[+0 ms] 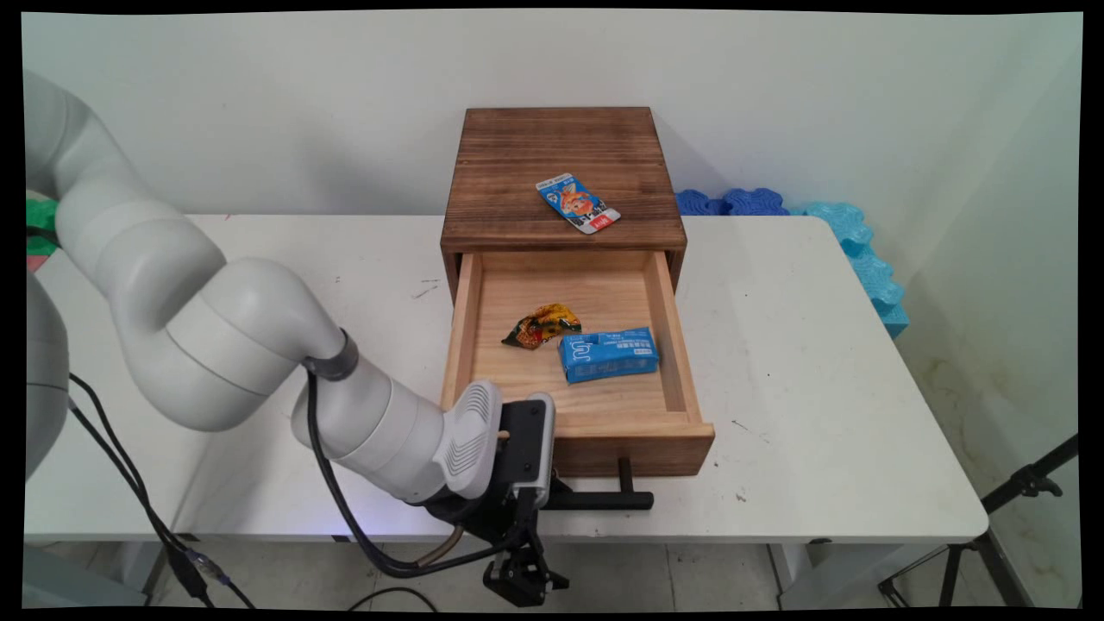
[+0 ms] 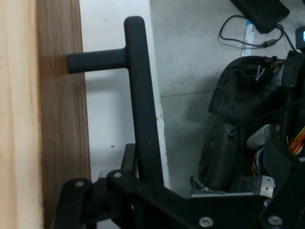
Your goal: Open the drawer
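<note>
Pincer (image 2: 138,188) open beside drawer handle (image 2: 140,95), drawer (image 1: 578,345) open at table edge (image 1: 776,526)

Dark-stained rough wood cabinet (image 1: 561,172), pale smooth wooden drawer (image 1: 569,345), matt black handle (image 2: 143,109).

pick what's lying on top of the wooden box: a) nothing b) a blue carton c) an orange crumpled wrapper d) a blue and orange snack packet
d: a blue and orange snack packet lies flat on the dark top of the wooden box, while the blue carton and the crumpled wrapper lie inside the open drawer.
</note>
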You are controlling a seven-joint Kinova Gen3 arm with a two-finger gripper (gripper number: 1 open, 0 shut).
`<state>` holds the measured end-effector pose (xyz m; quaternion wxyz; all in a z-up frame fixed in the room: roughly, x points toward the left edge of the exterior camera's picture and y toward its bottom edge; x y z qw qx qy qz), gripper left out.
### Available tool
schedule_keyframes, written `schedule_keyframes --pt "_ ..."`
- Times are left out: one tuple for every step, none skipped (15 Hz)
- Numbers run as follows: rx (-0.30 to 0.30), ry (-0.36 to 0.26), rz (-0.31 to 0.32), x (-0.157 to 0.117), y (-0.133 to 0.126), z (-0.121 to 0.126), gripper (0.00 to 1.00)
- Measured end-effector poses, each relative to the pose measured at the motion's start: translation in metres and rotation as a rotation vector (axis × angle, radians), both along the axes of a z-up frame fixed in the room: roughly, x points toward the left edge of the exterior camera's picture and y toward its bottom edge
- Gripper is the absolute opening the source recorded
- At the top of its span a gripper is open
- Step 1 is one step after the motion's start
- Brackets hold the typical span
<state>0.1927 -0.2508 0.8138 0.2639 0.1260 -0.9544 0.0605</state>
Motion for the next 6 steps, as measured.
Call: schedule_keyframes --pt "-0.004 0.001 -0.006 0.000 0.002 0.001 1.00" --pt "-0.009 0.002 -0.012 0.000 0.003 0.003 1.00" --pt "-0.014 0.003 -0.019 0.000 0.004 0.005 1.00" --pt "-0.019 0.004 -0.026 0.000 0.006 0.007 1.00" --pt "-0.025 0.007 -0.033 0.001 0.007 0.010 1.00" --pt "-0.030 0.010 -0.041 0.001 0.009 0.013 1.00"
